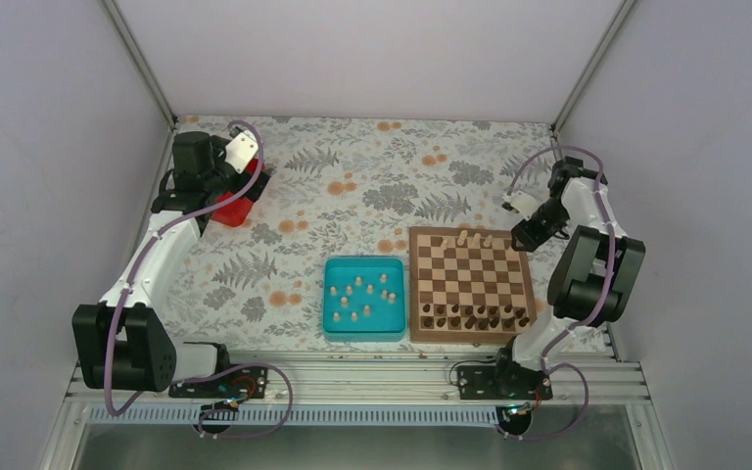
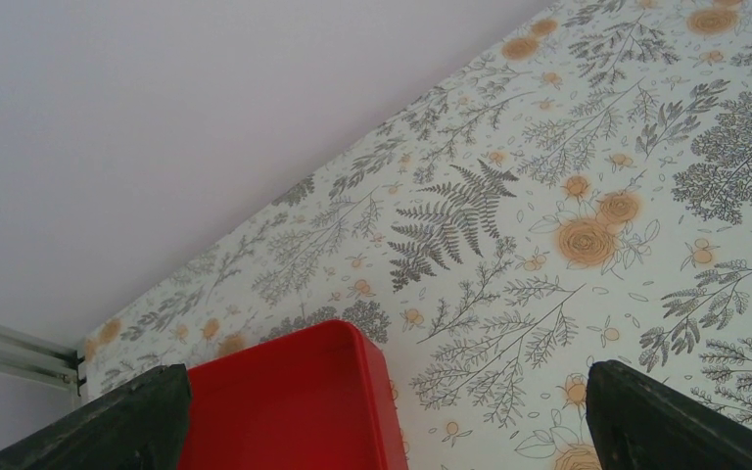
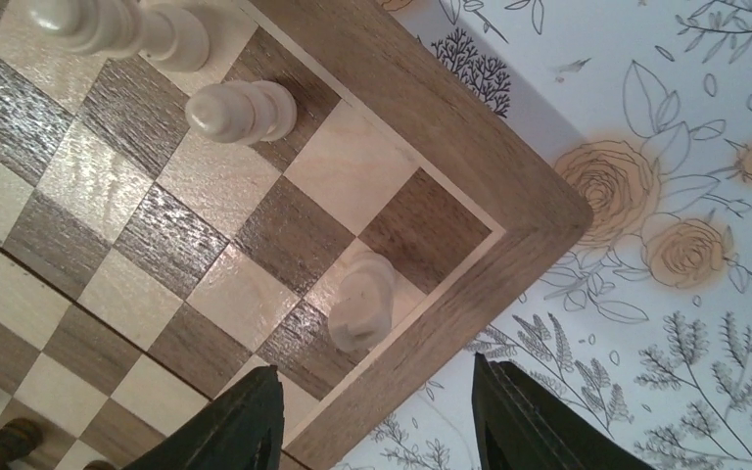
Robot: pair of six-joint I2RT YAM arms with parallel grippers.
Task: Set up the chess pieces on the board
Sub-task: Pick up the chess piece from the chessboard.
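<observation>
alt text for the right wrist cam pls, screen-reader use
The open right end effector hovers over a corner of the square wooden checkered chessboard, nothing between its fingers. One small pale beige wooden chess piece stands near that corner, more pale pieces stand at upper left, and dark brown chessmen peek in at lower left; a floral tablecloth lies beyond.

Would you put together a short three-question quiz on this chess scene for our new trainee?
1. True or false: the dark brown chessmen stand along the near edge of the board.
2. Where are most of the pale chess pieces now? A) in the teal tray; B) in a red bin; C) loose on the tablecloth.
3. Which gripper hangs open by the board's far right corner?

Key: 1 true. 2 A. 3 the right gripper.
</observation>
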